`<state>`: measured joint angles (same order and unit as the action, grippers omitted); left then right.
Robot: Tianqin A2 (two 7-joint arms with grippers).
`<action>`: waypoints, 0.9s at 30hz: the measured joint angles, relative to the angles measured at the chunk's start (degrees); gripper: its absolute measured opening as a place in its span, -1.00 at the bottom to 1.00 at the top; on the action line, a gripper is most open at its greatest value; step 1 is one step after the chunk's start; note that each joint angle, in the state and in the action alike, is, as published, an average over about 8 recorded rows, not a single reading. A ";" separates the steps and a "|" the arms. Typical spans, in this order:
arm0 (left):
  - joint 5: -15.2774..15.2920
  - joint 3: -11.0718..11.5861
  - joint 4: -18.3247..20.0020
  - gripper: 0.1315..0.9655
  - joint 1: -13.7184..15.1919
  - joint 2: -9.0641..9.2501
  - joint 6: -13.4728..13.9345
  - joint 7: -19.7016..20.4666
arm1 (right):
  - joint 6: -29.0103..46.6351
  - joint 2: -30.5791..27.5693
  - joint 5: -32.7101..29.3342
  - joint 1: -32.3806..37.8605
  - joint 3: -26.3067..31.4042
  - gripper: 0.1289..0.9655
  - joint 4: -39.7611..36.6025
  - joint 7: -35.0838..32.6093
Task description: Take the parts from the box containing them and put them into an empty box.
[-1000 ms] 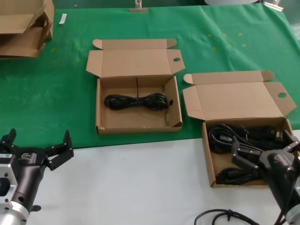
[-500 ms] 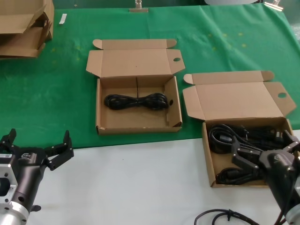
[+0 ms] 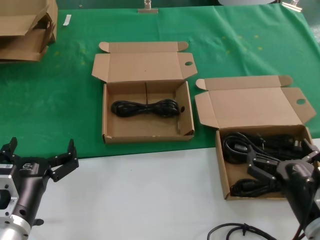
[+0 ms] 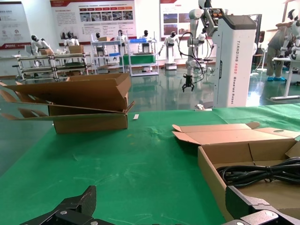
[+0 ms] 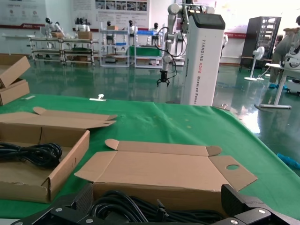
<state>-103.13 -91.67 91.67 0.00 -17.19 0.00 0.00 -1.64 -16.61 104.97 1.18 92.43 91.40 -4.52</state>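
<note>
right wrist view: "tianqin a002" cabinet [image 5: 202, 56]

A green cloth [image 3: 240, 45] covers the far part of the bench [image 3: 150, 190], whose near strip is bare white. Beyond it lies a hall with a glossy green floor [image 4: 154, 96] that mirrors the light. Posters [image 4: 93, 14] hang on the pale back wall. Metal shelving racks [image 5: 117, 47] stand along that wall. A tall white cabinet [image 4: 234, 56] rises mid-hall. A pedestal fan [image 5: 257, 61] stands beside a dark cabinet [image 5: 262, 37].
</note>
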 joint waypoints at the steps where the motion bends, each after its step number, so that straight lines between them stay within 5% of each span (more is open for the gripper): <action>1: 0.00 0.00 0.00 1.00 0.00 0.00 0.00 0.00 | 0.00 0.00 0.00 0.00 0.00 1.00 0.00 0.00; 27: 0.00 0.00 0.00 1.00 0.00 0.00 0.00 0.00 | 0.00 0.00 0.00 0.00 0.00 1.00 0.00 0.00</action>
<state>-103.13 -91.67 91.67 0.00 -17.19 0.00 0.00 -1.64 -16.61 104.97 1.18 92.43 91.40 -4.52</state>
